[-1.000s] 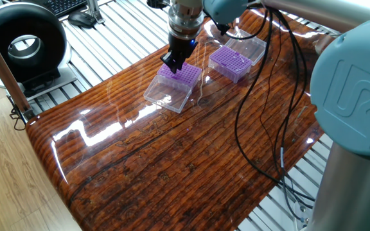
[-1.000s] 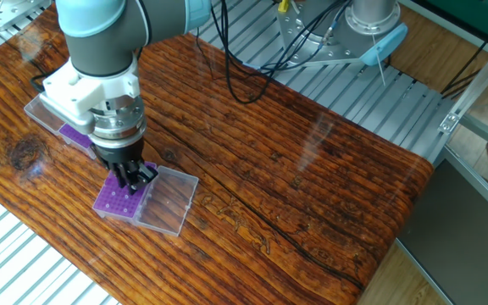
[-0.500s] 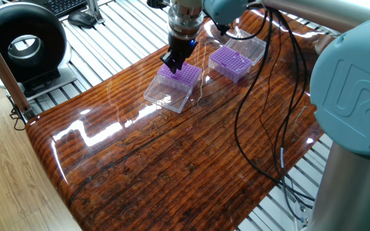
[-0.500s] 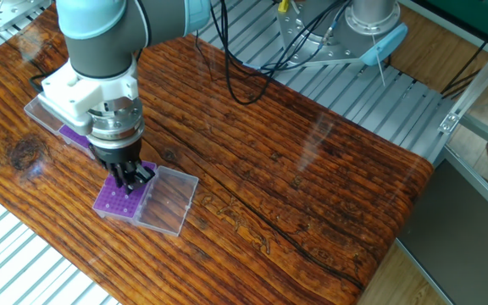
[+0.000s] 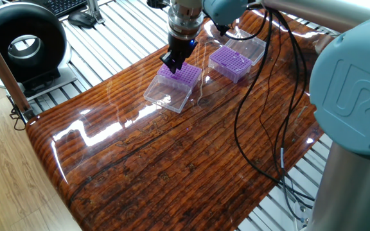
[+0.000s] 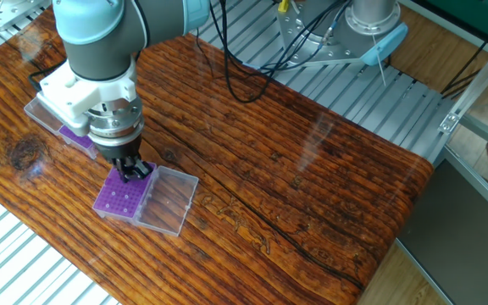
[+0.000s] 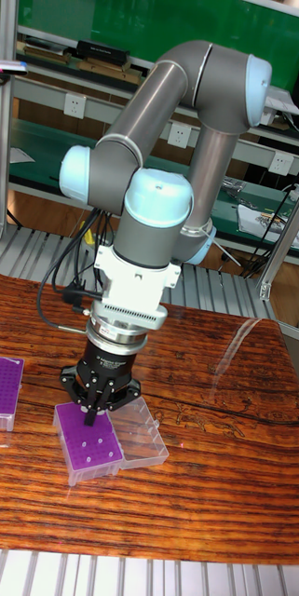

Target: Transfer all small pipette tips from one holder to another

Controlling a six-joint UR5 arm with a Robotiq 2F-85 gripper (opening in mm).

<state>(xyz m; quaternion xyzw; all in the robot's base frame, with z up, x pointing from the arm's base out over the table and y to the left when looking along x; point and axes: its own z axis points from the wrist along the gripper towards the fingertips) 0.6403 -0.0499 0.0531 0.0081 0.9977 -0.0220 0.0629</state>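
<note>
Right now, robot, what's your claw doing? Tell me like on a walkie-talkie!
Gripper low over the near purple box, fingers close together; grip unclear. Other purple box off to the side. A few tips to make out in the near box. Nothing blocking.

2 purple tip boxes [image 5: 184,73] [image 5: 230,62], 1 robot arm [image 7: 158,168].

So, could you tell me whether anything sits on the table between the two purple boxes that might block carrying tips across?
Nothing visible does. The pincer hangs over the near purple box, whose clear lid lies open on the side away from the other purple box. Only bare wooden table shows between the boxes.
</note>
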